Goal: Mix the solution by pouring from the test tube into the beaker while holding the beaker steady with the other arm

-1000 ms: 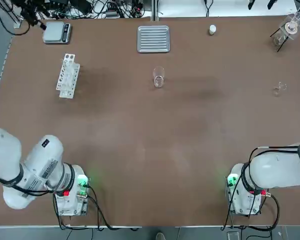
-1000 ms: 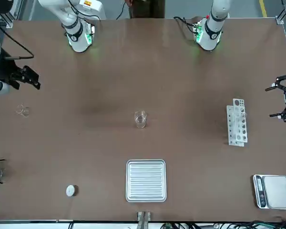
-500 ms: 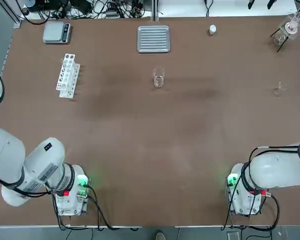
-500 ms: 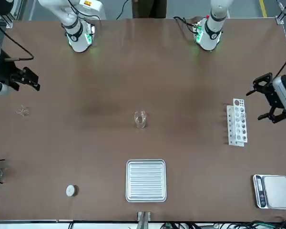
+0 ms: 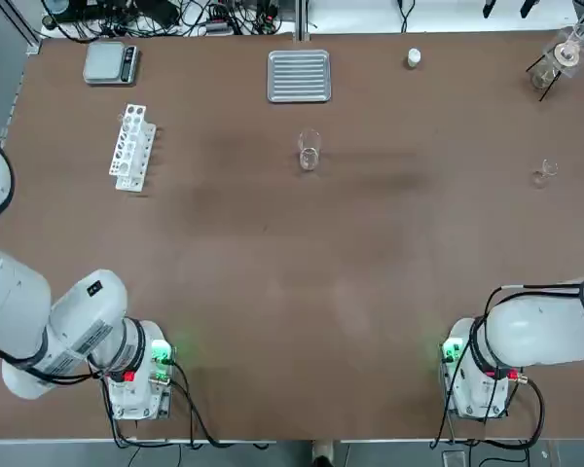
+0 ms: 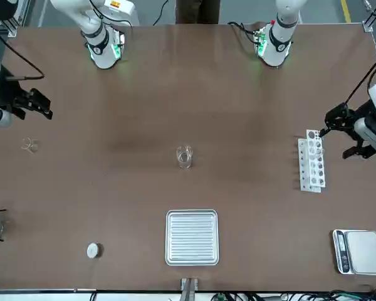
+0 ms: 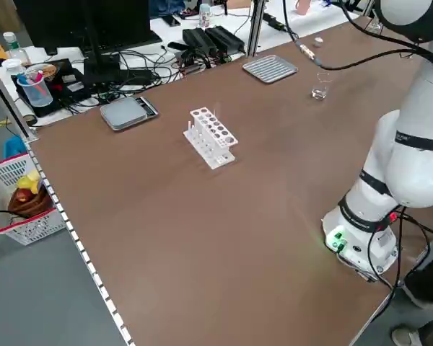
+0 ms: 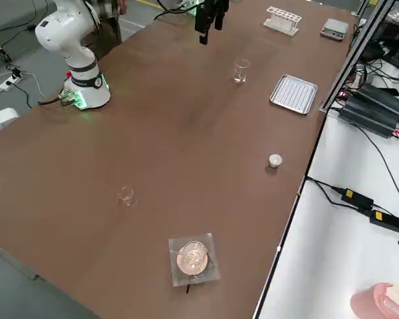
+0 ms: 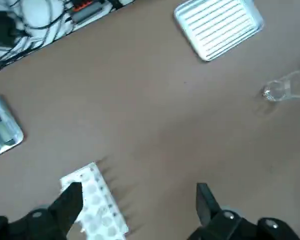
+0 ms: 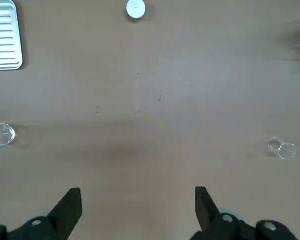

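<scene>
Table (image 5: pixel 370 292): brown, wide, mostly bare.
Left gripper (image 6: pixel 346 133): fingers spread, empty, high beside rack's near end.
Right gripper (image 6: pixel 28 103): fingers spread, empty, up at table's opposite side, well apart from beaker.
Tray (image 5: pixel 299 76): far edge, beyond beaker.
Rack (image 5: pixel 131 146): white, on left side; cannot tell whether tube sits in it.
Beaker (image 5: pixel 309 152): upright, mid-table; contents not visible.
Step, judged: left arm at rack, neither arm holding anything. Scene fits tube pickup or tube just returned.
</scene>
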